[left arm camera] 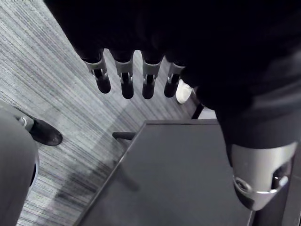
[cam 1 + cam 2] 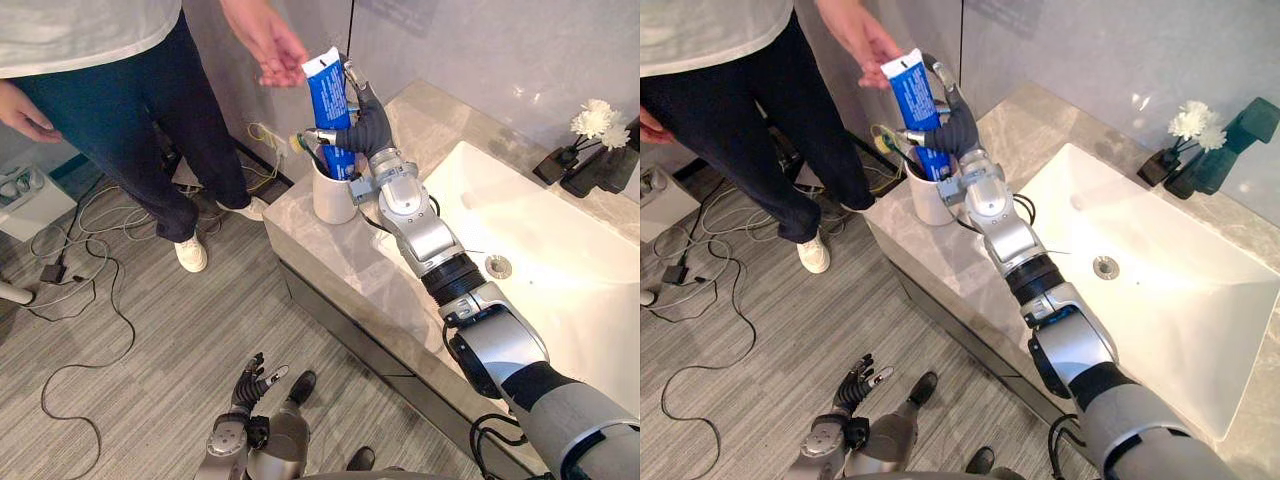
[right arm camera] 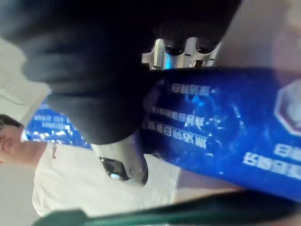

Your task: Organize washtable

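The blue toothpaste tube [image 2: 328, 95] stands nearly upright in the right hand [image 2: 368, 125], crimped white end at 12 o'clock. The fingers are spread on its far side and the thumb [image 3: 123, 160] lies across its printed face, and the grip is opening on the tube. The tube's lower end dips into the mouth of a white cup [image 2: 333, 198]. The cup wall hides how deep it reaches.

A thin dark item [image 2: 311, 153] also leans out of the cup toward 10 o'clock; what it is cannot be made out. The cup sits on the grey marble counter [image 2: 330, 270], at its corner nearest the floor.

At 10 o'clock from the tube's top, a person's hand [image 2: 268, 45] hovers palm-down with loose fingers, just beside the tube; contact cannot be judged. The person stands on the striped grey floor [image 2: 150, 380].

At 4 o'clock from the cup lies the white basin [image 2: 560, 300] with its drain [image 2: 497, 266]. Beyond the basin, at 2 o'clock, a dark vase [image 2: 557, 163] holds white flowers [image 2: 598, 120], with a dark bottle [image 2: 600, 170] just beside it, partly cut off by the frame edge.

The left hand [image 2: 250, 385] hangs low over the floor at 6 o'clock, fingers [image 1: 124, 80] relaxed and spread, holding nothing.
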